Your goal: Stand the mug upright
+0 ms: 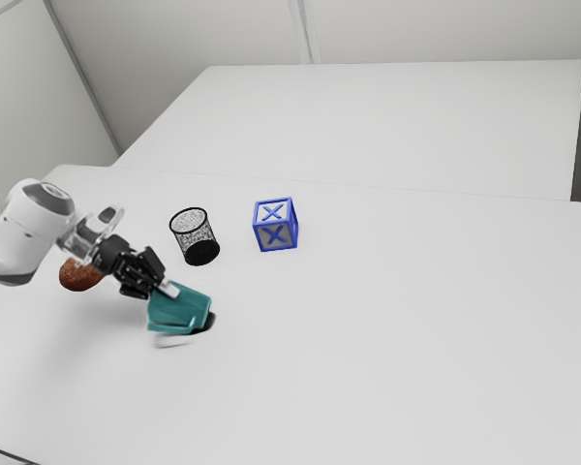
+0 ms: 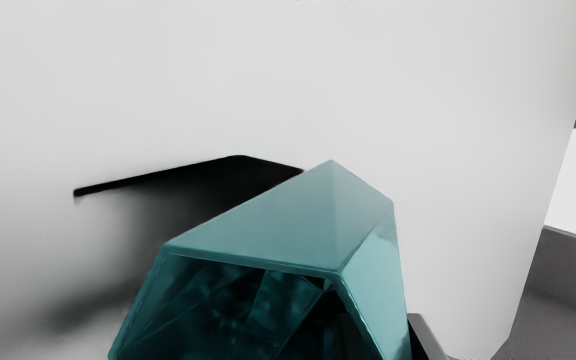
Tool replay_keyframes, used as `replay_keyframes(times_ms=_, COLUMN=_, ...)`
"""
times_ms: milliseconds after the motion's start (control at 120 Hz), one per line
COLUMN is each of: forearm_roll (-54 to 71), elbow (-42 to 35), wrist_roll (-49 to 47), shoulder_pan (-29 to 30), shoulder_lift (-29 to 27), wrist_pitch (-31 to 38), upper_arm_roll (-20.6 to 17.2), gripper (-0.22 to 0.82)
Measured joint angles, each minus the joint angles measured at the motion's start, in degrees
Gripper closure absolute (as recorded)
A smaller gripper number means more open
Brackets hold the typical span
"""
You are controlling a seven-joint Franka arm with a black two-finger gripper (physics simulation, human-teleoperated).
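Note:
My gripper (image 1: pixel 163 287) is at the upper side of the teal mug (image 1: pixel 178 309) in the exterior view, and the mug is tilted. In the wrist view, the gripper (image 2: pixel 384 334) has the wall of the faceted mug (image 2: pixel 278 230) between its fingers: one dark finger shows inside the opening, the other stands against the outside. The mug's mouth faces toward my hand, and a dark shadow lies on the table beside it. The handle cannot be made out.
A black mesh cup (image 1: pixel 194 236) stands near the mug, with a blue-edged cube (image 1: pixel 275 225) farther toward the exterior view's right. A reddish-brown rounded object (image 1: pixel 80 275) lies behind the arm on the white table (image 1: pixel 397 329).

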Motion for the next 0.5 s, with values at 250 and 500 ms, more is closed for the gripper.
replay_keyframes(times_ms=250, forearm_roll=-1.25, elbow=1.11, wrist_roll=0.01, shoulder_pan=-0.02, shoulder_lift=-0.56, wrist_pitch=0.65, upper_arm_roll=-1.84, gripper=0.76)
replay_keyframes(times_ms=500, forearm_roll=8.32, elbow=0.12, wrist_roll=-0.99, shoulder_pan=-5.63, shoulder_lift=-9.95, wrist_pitch=6.26, upper_arm_roll=-3.07, gripper=0.77)
